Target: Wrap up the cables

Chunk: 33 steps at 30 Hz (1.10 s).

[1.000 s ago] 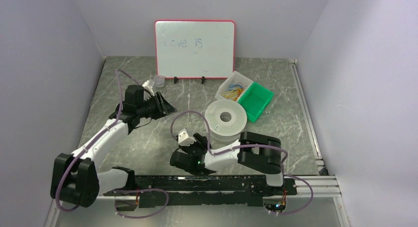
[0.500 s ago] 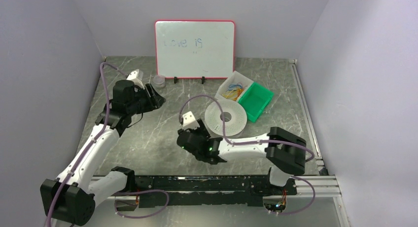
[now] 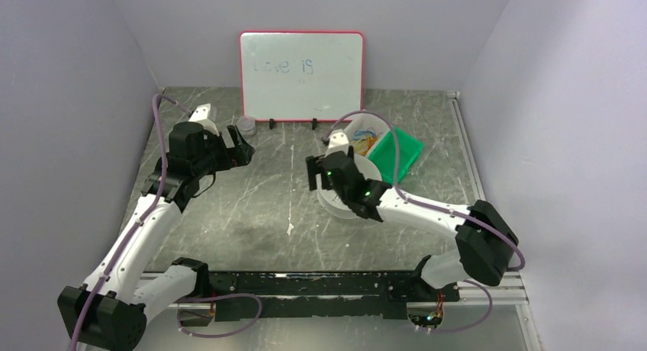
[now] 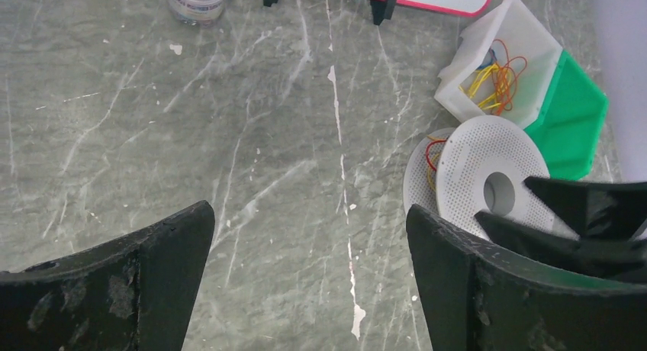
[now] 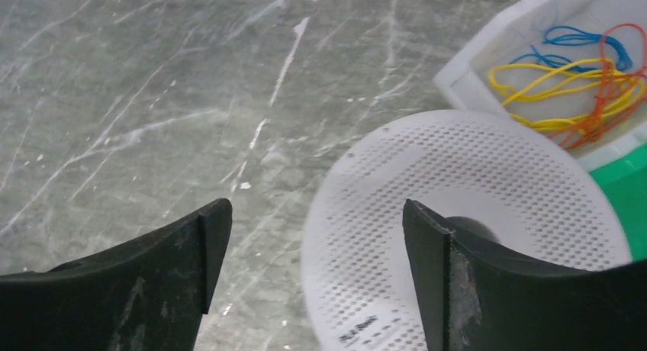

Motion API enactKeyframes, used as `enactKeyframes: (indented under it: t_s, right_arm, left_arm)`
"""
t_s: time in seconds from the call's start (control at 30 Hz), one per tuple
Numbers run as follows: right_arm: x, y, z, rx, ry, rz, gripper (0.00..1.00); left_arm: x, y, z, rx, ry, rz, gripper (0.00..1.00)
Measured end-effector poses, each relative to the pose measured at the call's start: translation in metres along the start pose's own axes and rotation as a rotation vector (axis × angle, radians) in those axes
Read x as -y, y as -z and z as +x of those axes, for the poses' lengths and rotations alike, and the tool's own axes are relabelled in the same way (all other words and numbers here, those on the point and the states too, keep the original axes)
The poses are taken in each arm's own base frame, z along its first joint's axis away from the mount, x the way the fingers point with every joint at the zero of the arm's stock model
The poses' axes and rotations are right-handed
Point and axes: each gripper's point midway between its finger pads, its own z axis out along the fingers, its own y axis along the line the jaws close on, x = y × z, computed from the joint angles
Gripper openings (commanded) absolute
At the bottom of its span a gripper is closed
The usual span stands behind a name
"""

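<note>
The cables [image 5: 580,91] are thin yellow, orange and blue strands, lying loose in a white bin [image 5: 488,61] at the back right; the left wrist view shows the cables [image 4: 496,84] too. A white perforated spool [image 5: 473,214] lies flat beside that bin, with a few orange-red strands [image 4: 432,154] on its core. My right gripper [image 5: 317,210] hovers open over the spool's left edge, holding nothing. My left gripper [image 4: 309,217] is open over bare table at the far left [image 3: 241,149]. No black strand shows.
A green bin [image 3: 400,156] touches the white bin. A whiteboard [image 3: 301,75] stands at the back, with a small clear jar [image 3: 246,123] by its left foot. Grey walls enclose the table on three sides.
My right arm swung from the front centre out to the spool, and its jaws widened. My left arm reached farther back and left, and its jaws opened wide.
</note>
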Motion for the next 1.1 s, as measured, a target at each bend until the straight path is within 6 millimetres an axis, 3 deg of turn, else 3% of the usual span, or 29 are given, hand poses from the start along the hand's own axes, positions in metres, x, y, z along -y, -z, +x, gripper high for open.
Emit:
enactKeyframes:
  t_s: [0.03,0.2,0.3,0.37,0.77,0.97,1.1]
  right_arm:
    - [0.009,-0.001,-0.002,-0.002,-0.019,0.001,0.99]
    - [0.072,-0.003,-0.014,-0.002,-0.153,0.070,1.00]
    - [0.116,0.005,-0.021,0.019,-0.239,0.149,1.00]
    - [0.135,0.018,-0.025,0.040,-0.272,0.195,1.00]
    - [0.152,0.074,-0.040,0.101,-0.339,0.257,1.00]
    - [0.155,0.093,-0.036,0.118,-0.344,0.252,1.00]
    - [0.156,0.112,-0.044,0.179,-0.361,0.233,1.00]
  left_arm:
    - [0.000,0.000,0.000,-0.001,-0.003,-0.002,1.00]
    - [-0.002,-0.003,0.001,-0.012,-0.023,-0.010,1.00]
    - [-0.002,-0.004,0.000,-0.019,-0.031,-0.013,1.00]
    - [-0.002,-0.004,-0.001,-0.018,-0.033,-0.011,1.00]
    - [0.006,-0.001,-0.003,-0.009,-0.023,0.028,1.00]
    - [0.021,0.018,-0.019,0.064,-0.067,0.107,1.00]
    - [0.037,0.031,-0.025,0.065,-0.146,0.188,1.00]
